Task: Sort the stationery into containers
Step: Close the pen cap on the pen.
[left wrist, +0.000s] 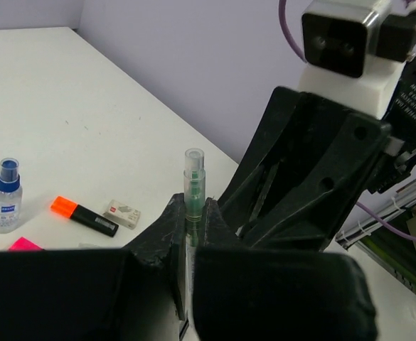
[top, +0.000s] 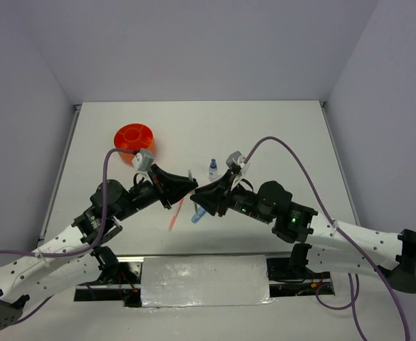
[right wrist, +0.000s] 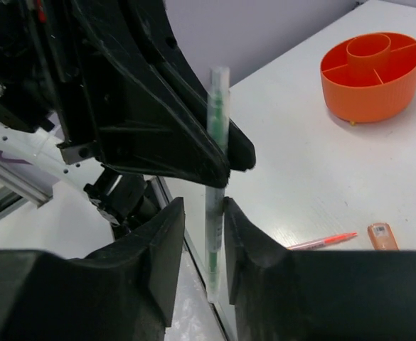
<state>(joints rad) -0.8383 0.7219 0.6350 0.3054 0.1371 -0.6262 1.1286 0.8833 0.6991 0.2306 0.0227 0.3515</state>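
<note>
A clear pen with a green core (left wrist: 193, 177) stands upright between both grippers above the table's front middle. My left gripper (left wrist: 193, 209) is shut on it; in the top view this gripper (top: 192, 186) meets the right one (top: 200, 193) tip to tip. In the right wrist view the pen (right wrist: 217, 177) stands between the jaws of my right gripper (right wrist: 204, 213). One finger touches it and the other stands apart. The orange divided cup (top: 134, 142) sits at the far left and also shows in the right wrist view (right wrist: 370, 74).
On the table lie a blue-capped bottle (left wrist: 6, 197), an orange-tipped black highlighter (left wrist: 83, 215), a white eraser (left wrist: 121, 213), a pink tip (left wrist: 24, 244), a thin orange pen (top: 176, 213) and a blue marker (top: 198, 214). The table's front edge lies well clear of the grippers.
</note>
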